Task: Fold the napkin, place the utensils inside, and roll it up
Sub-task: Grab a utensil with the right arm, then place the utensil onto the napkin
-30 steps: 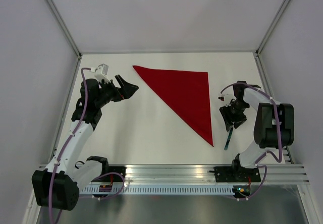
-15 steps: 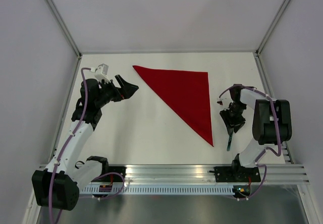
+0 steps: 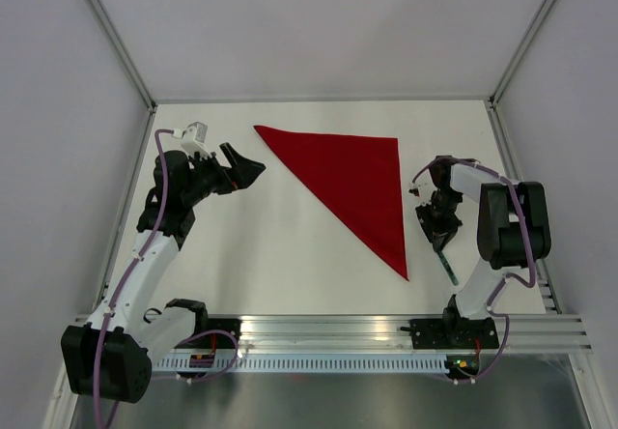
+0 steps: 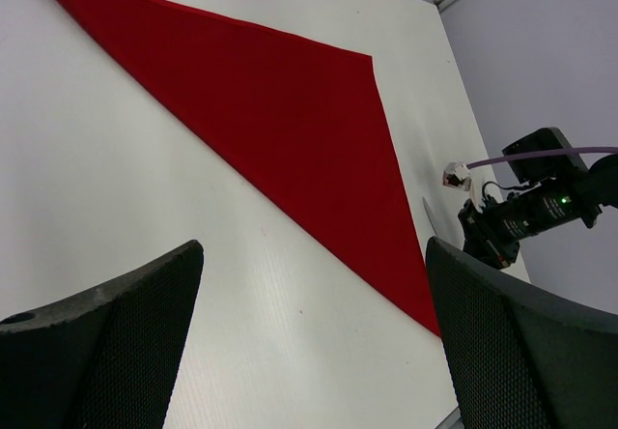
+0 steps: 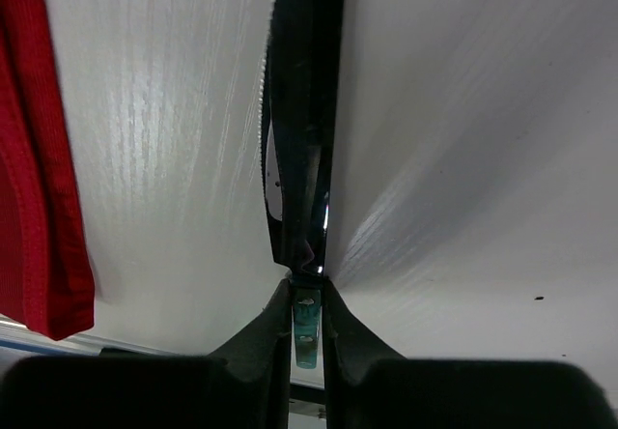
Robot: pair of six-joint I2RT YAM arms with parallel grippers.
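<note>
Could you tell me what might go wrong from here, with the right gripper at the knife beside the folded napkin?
The right gripper pinches the knife across its thin sides at the handle; it might pivot or slip once lifted. The napkin's near corner lies close by, so carrying the knife low could catch and unfold it. The left gripper hangs open off the cloth, so nothing pins it.

Plain red napkin, teal-handled knife, white table.
</note>
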